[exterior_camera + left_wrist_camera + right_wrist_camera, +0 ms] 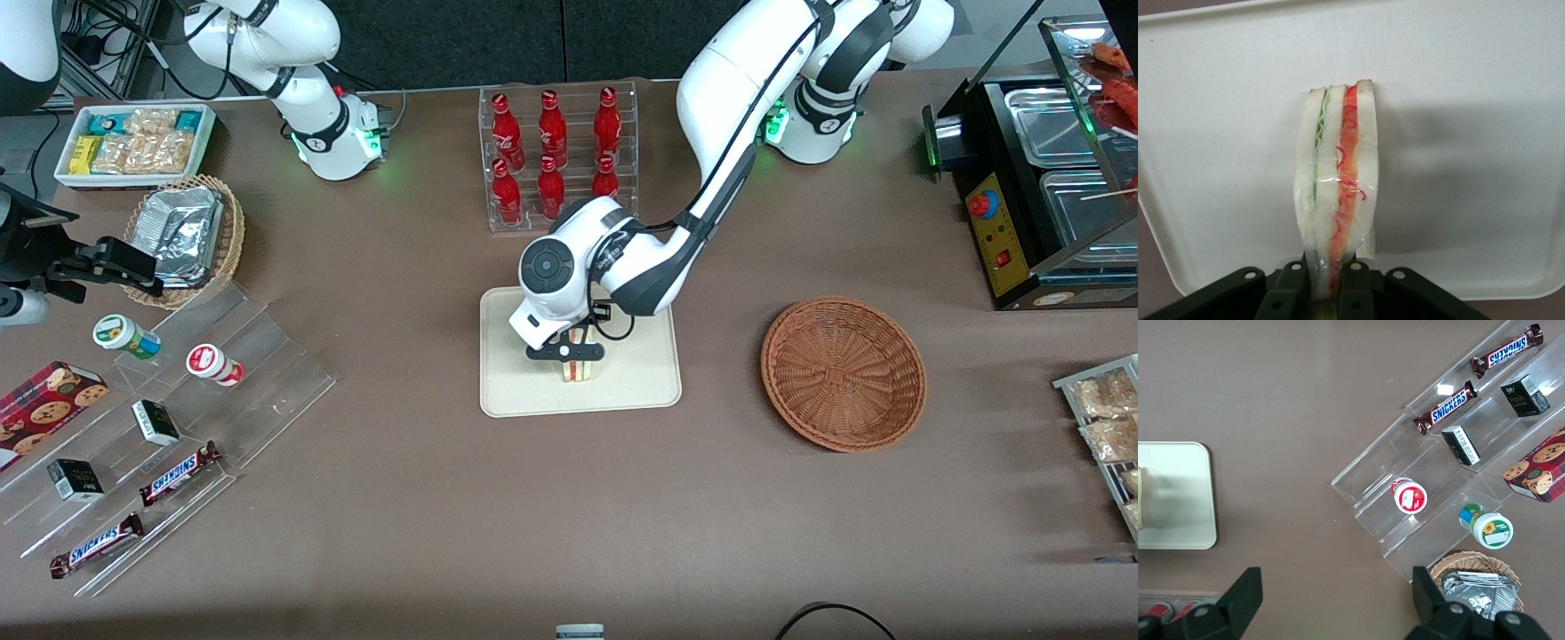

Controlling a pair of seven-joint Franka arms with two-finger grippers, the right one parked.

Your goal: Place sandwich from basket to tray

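The sandwich [582, 364] [1338, 180] is a wrapped wedge of pale bread with red and green filling, standing on edge over the middle of the cream tray [516, 391] [1471, 100]. My gripper [569, 349] [1328, 280] is right above the tray, shut on the wedge's narrow end, one finger on each bread face. The sandwich's lower end seems to rest on or just above the tray's floor. The reddish-brown wicker basket [843, 373] sits empty on the table, beside the tray toward the working arm's end.
A clear rack of red bottles [556, 156] stands farther from the camera than the tray, close to my arm. A black food warmer [1040, 196] sits near the basket. Toward the parked arm's end are clear stepped shelves [178, 400] with snacks and a tan basket of foil packs [191, 236].
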